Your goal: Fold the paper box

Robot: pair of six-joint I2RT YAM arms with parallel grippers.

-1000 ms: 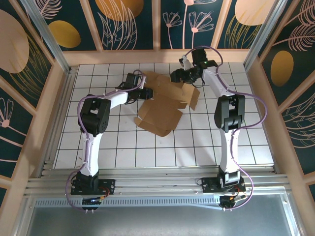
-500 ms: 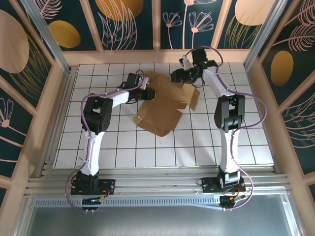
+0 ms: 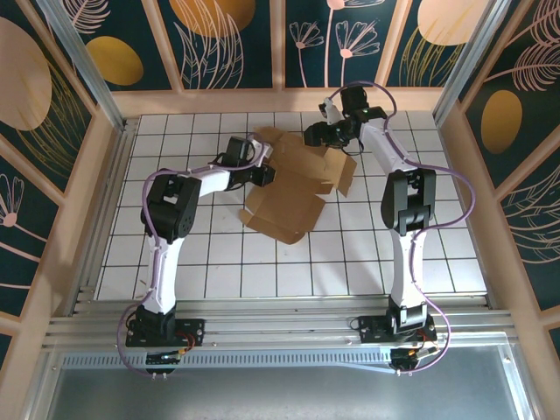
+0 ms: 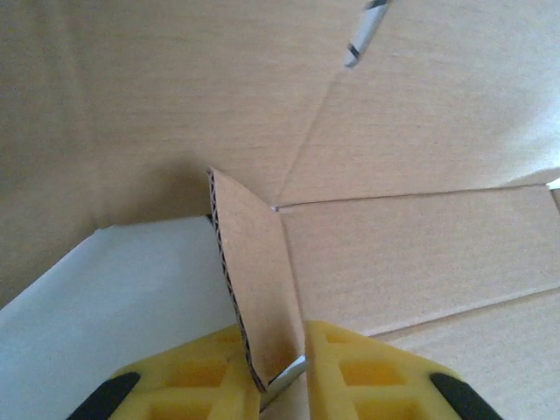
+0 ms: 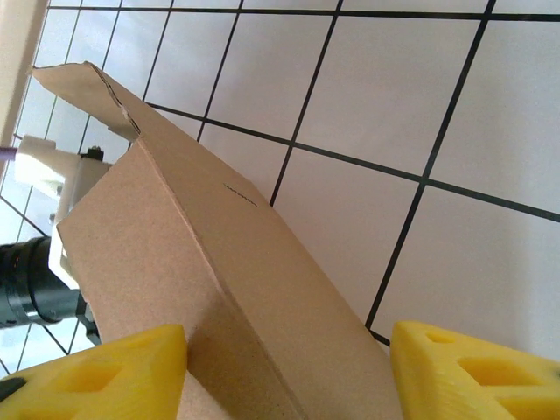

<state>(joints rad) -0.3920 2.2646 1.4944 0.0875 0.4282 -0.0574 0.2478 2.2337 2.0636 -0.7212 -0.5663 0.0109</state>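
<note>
Your left gripper [image 4: 280,337] pinches a flap [image 4: 254,262] of the paper box [image 3: 293,188] (to fold it up, I think), and your right gripper [image 5: 289,331] sits wide open around another flap [image 5: 201,254].

Setting: a robot test cell in a lab, not a home or shop. Evidence, top view:
- My left arm base [image 3: 162,331] and right arm base [image 3: 394,328] are bolted onto aluminium rails [image 3: 280,325] at the near edge of the table [image 3: 289,280].
- The table top is white tile with a black grid (the same grid shows under my right wrist).
- A wooden frame [image 3: 280,101] and slanted aluminium posts [image 3: 79,61] box the table in.
- The wall panels [image 3: 236,44] are printed backdrops: leaves, flowers and orange discs on dark blue.
- Purple cables [image 3: 468,206] loop loose along my arms.
- Bare sheet metal [image 3: 262,389] lies in front of the rails.
</note>
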